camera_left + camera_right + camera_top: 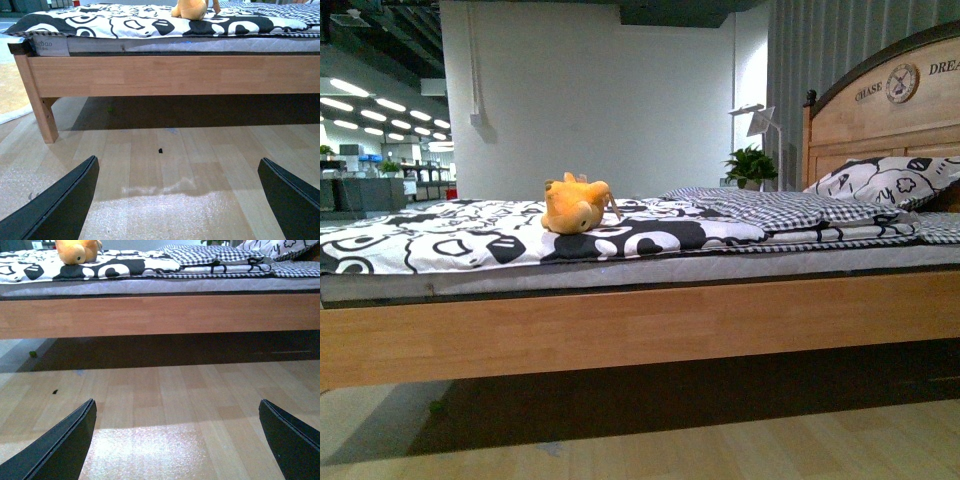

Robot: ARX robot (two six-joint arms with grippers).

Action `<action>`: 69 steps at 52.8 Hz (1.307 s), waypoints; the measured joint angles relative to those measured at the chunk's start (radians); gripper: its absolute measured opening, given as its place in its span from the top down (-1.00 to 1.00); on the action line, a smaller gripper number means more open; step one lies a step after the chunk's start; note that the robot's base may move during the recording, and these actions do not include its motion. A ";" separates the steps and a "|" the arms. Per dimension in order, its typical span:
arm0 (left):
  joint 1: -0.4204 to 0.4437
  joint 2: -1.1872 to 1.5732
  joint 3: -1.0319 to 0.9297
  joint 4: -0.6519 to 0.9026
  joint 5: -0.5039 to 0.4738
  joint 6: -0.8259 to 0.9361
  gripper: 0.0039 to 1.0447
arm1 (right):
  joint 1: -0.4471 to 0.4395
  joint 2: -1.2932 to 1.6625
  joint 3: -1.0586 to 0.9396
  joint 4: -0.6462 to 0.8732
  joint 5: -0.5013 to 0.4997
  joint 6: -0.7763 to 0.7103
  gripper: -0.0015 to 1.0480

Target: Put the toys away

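Observation:
A yellow-orange plush toy (576, 204) lies on the bed's black-and-white patterned cover, left of the middle. The left wrist view shows the toy (192, 8) at the bed's near edge, and the right wrist view shows the toy (76, 250) too. My left gripper (178, 200) is open over the wooden floor, well below and in front of the bed, with nothing between its fingers. My right gripper (177, 440) is likewise open and empty above the floor. Neither arm shows in the front view.
The wooden bed frame (650, 320) spans the front view, with dark space beneath. A folded checkered blanket (780, 210) and a patterned pillow (885, 180) lie by the headboard (880, 115). A bed leg (42, 110) stands on the floor. A potted plant (752, 165) stands behind.

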 joint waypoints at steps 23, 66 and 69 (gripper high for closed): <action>0.000 0.000 0.000 0.000 0.000 0.000 -0.88 | 0.000 0.000 0.000 0.000 0.000 0.000 -0.87; 0.000 0.000 0.000 0.000 0.000 0.000 -0.88 | 0.000 0.000 0.000 0.000 0.000 0.000 -0.87; 0.000 0.000 0.000 0.000 0.000 0.000 -0.88 | 0.000 0.000 0.000 0.000 0.000 0.000 -0.87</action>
